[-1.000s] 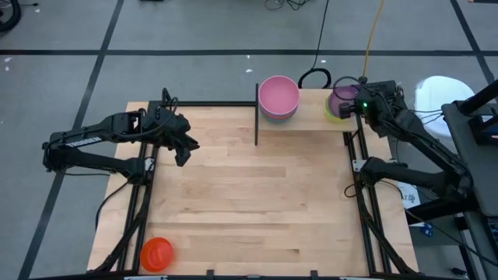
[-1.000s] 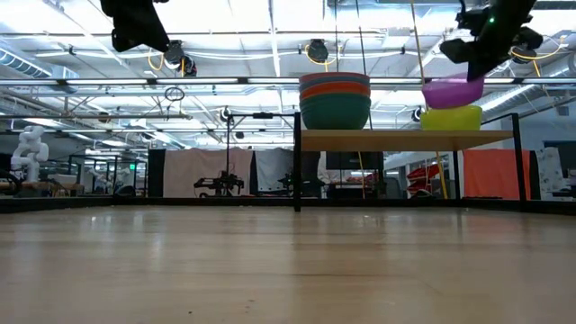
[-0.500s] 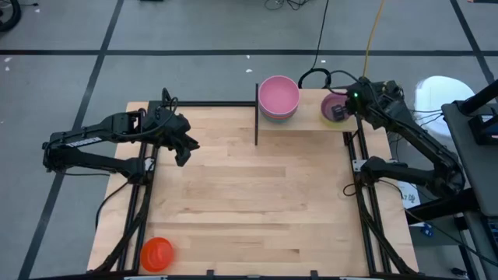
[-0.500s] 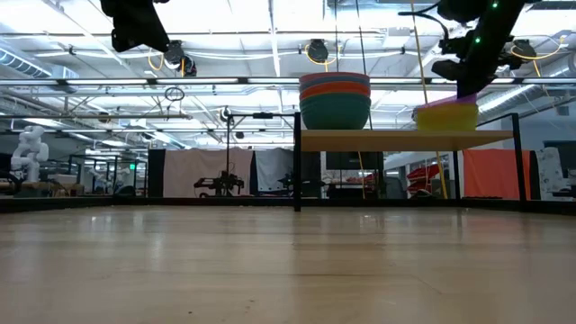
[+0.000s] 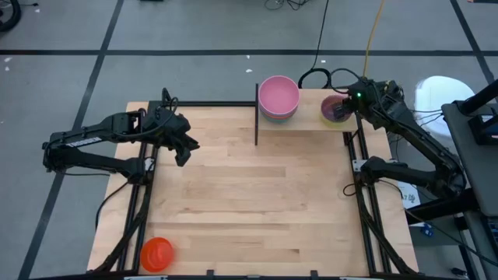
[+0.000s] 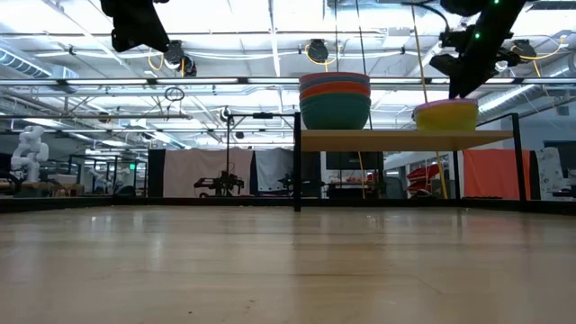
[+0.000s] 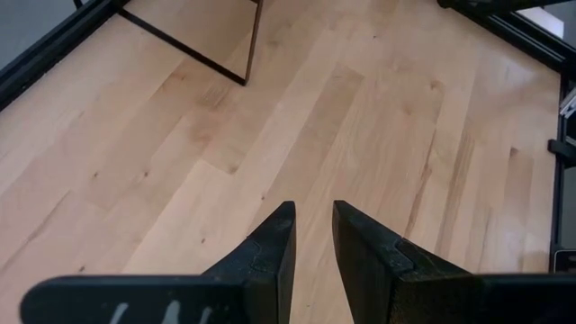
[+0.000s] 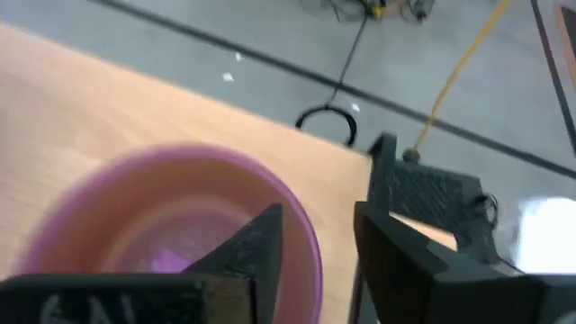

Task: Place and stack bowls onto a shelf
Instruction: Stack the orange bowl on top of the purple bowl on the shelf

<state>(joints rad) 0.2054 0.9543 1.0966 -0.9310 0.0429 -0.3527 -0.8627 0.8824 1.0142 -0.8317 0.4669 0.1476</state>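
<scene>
Straddling thin rim of light, stiff, slippery purple plastic bowl (image 8: 171, 225), right claw (image 8: 319, 247) stood slightly parted; best pinched there.

The right end effector (image 5: 342, 109) hovers at the table's far right corner, fingers parted. The left end effector (image 5: 185, 148) waits raised near the table's left edge, fingers slightly apart.
</scene>
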